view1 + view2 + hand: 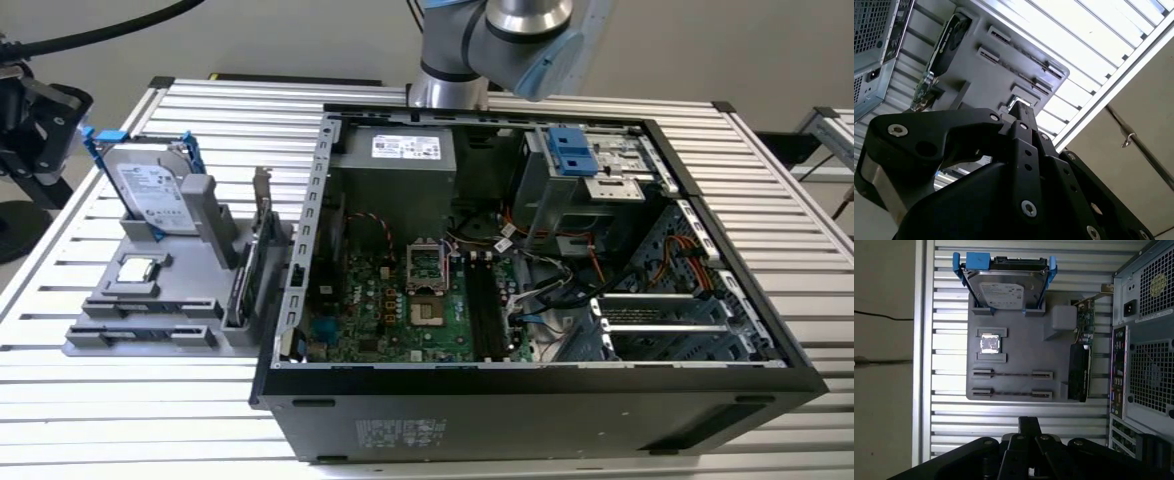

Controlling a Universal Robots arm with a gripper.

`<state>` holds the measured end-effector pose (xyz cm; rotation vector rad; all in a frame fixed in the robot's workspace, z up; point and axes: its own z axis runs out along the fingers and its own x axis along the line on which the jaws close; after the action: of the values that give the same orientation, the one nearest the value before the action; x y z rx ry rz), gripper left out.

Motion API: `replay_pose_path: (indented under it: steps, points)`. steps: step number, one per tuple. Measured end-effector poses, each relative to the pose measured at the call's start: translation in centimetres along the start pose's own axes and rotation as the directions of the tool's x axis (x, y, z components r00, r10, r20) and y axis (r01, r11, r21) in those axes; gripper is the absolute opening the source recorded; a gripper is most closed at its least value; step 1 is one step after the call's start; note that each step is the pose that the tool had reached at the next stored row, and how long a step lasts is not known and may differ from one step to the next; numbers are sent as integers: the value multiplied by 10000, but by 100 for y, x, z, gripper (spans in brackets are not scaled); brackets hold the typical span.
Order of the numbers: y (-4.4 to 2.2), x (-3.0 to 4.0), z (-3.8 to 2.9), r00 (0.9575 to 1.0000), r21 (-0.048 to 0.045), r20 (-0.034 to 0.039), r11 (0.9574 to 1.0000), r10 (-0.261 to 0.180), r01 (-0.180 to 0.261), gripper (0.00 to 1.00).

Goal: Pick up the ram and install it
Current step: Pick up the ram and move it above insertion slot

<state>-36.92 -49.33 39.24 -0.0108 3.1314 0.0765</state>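
Gripper [1029, 422]: narrow, tips together, holding nothing; hangs just off the slotted end of the grey tray [1019, 347].
Ram [1011, 391]: on edge in a slot at that end of the tray.
Hard drive [1004, 287]: tray's opposite end.
Computer case [534, 420]: open, beside the tray.

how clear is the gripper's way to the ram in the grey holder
Probably yes: the ram stands edge-up in the grey holder with nothing over it, and the gripper hangs above, well clear of the graphics card.
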Motion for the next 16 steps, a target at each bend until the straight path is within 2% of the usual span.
replay_pose_path:
  steps: [5, 16]
  points:
    - [0, 0, 0, 10000, 0, -2, 10000, 26, -26, 0]
    - [0, 0, 0, 9992, 3, 17, 9992, 390, -390, 0]
